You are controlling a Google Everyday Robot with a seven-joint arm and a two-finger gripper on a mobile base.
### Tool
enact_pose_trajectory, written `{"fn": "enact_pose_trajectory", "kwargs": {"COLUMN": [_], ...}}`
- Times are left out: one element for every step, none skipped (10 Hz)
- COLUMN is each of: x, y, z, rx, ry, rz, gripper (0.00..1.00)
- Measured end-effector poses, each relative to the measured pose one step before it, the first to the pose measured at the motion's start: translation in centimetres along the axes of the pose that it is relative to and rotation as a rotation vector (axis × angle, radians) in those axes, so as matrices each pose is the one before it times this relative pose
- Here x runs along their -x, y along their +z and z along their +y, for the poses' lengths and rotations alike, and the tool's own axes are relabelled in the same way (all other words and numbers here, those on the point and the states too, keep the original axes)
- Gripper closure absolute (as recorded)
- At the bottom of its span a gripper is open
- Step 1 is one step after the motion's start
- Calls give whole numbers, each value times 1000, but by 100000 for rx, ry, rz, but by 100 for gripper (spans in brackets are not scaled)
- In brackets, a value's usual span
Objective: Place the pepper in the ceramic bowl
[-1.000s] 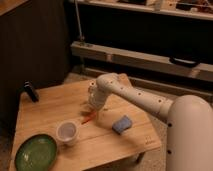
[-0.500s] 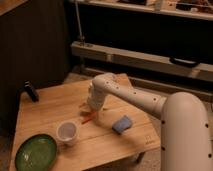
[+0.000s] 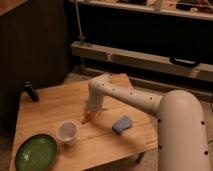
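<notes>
The pepper (image 3: 86, 120) is a small orange-red sliver lying on the wooden table, just right of the white cup. My gripper (image 3: 90, 112) points down directly over it, and the wrist hides most of the pepper. Whether the pepper is held does not show. The green ceramic bowl (image 3: 36, 152) rests at the table's front left corner, well away from the gripper and with nothing in it.
A white cup (image 3: 67, 132) stands between the bowl and the pepper. A blue sponge (image 3: 122, 124) lies to the right of the gripper. A dark object (image 3: 30, 92) stands at the table's (image 3: 55, 102) back left edge. Metal shelving runs behind.
The gripper has sunk a little lower and slightly left onto the pepper. The bowl, cup and sponge have not moved.
</notes>
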Motion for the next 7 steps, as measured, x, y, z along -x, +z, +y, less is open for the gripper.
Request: {"fn": "enact_pose_trajectory", "kwargs": {"x": [9, 22, -20, 85, 66, 62, 13], "y": [71, 88, 211, 63, -106, -42, -32], "z": [359, 141, 283, -43, 33, 39, 4], "rx": [2332, 1525, 2135, 449, 145, 103, -4], "ry": [736, 577, 887, -159, -59, 37, -43], "rz": [261, -196, -712, -83, -64, -198, -62], "gripper": [86, 86, 86, 86, 86, 85, 80]}}
